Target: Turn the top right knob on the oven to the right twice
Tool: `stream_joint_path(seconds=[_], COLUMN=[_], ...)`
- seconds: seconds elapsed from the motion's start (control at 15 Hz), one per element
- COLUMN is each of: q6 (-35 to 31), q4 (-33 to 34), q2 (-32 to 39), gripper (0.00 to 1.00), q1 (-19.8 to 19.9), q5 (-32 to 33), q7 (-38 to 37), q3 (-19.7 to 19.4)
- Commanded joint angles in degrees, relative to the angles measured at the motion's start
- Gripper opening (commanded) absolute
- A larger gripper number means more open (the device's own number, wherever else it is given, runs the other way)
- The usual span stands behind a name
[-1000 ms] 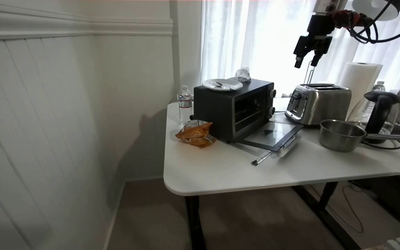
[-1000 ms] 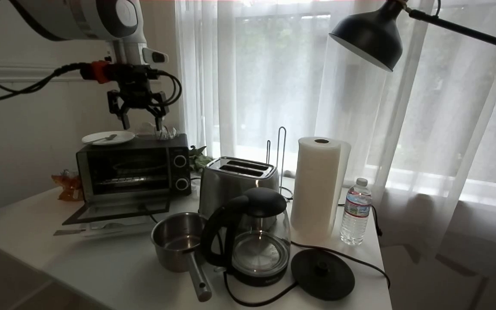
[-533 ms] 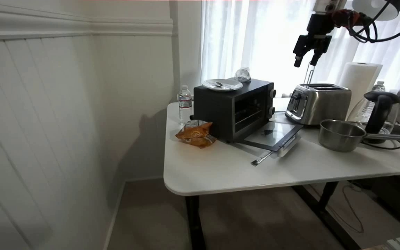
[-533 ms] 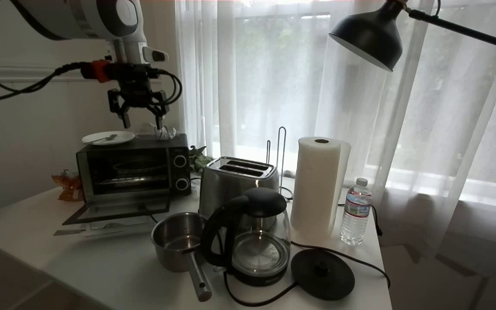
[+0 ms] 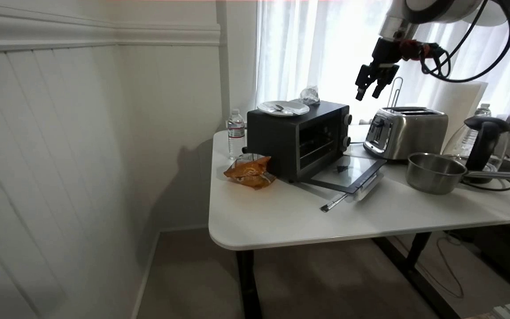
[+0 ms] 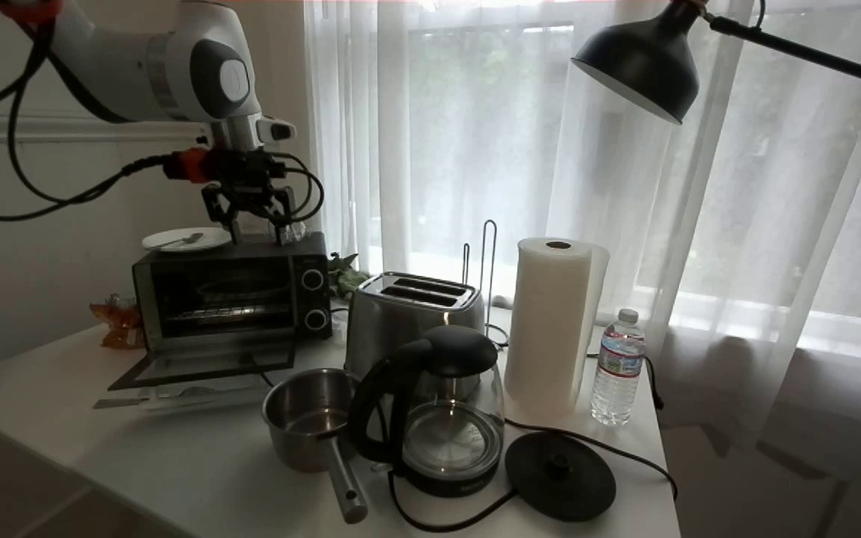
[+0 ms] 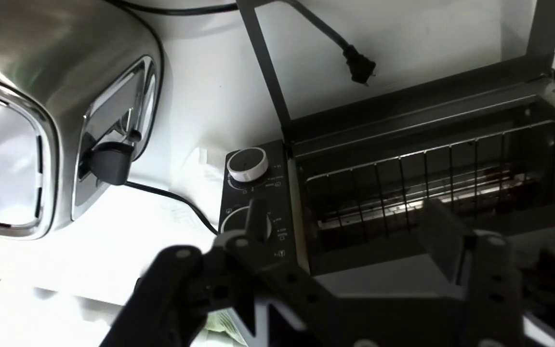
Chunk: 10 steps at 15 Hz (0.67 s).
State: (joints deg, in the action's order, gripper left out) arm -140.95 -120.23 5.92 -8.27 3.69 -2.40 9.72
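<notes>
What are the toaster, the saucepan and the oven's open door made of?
Toaster: probably steel, satin; silvery with soft reflections.
Saucepan: likely stainless steel; grey, dull shine.
Oven door: probably smooth glass; the tabletop seems to show through. Its matte, dark frame: perhaps painted metal.

Oven [image 5: 275, 144]: matt, with glass door [image 5: 357, 172]
2 knobs [image 7: 247, 165]: smooth
Toaster [image 5: 416, 137]: brushed metal
Pan [image 5: 432, 178]: smooth metal
Kettle [image 6: 447, 437]: glass, plastic handle [image 6: 363, 407]
Towel roll [image 6: 546, 329]: paper
Curtain [image 6: 490, 142]: sheer cloth
</notes>
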Motion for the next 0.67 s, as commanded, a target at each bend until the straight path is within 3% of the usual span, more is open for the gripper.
stream_joint_path(seconds=[0.0,0.47,0.6], q6=[-3.8,-5.9,-6.4], q4=[4.2,10.0,11.1], q2=[5.6,13.3,14.9], gripper=[0.5,0.03,0.0], q1=[-1.1,-2.9,-3.4], q5=[4.0,9.4,10.1], q7=[-1.9,-2.9,-2.7], q3=[-1.0,-3.5,-4.1])
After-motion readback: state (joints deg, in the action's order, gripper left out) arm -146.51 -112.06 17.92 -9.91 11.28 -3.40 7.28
